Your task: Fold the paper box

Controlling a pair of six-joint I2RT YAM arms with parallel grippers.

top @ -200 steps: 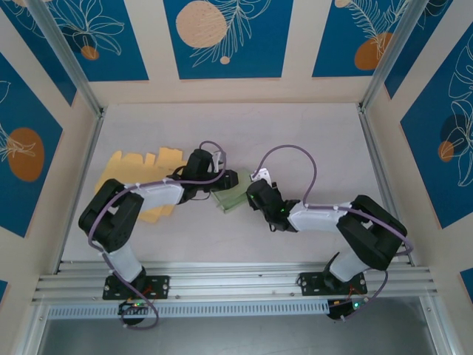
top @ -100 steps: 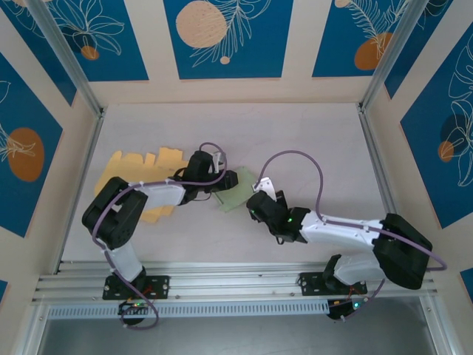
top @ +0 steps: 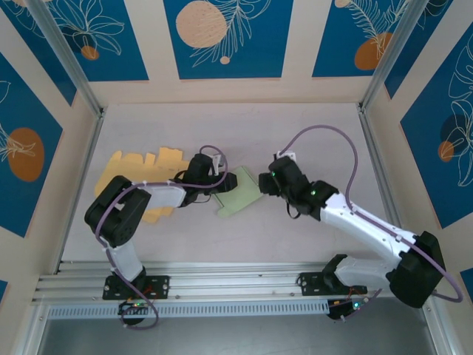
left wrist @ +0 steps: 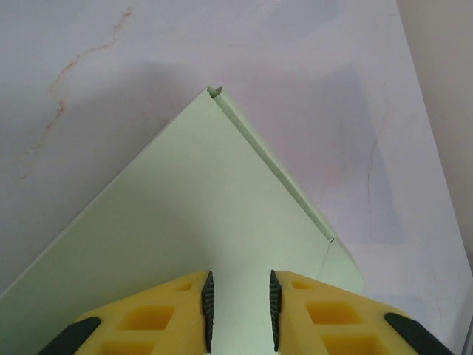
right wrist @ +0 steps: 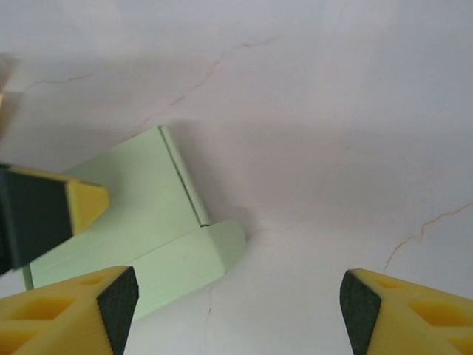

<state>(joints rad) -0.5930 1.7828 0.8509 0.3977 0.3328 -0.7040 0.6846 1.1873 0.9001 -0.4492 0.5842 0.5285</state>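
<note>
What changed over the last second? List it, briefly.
The right gripper opened wider and drew back from the green paper box, moving rightward and farther from the arms' bases. The box now lies flatter on the table. The left gripper stayed at the box, and the yellow sheets did not move.

left gripper (top: 224, 182) sits at the left edge of the box (top: 240, 201), jaws narrowly apart; right gripper (top: 267, 182) hangs just right of it, jaws wide.
</note>
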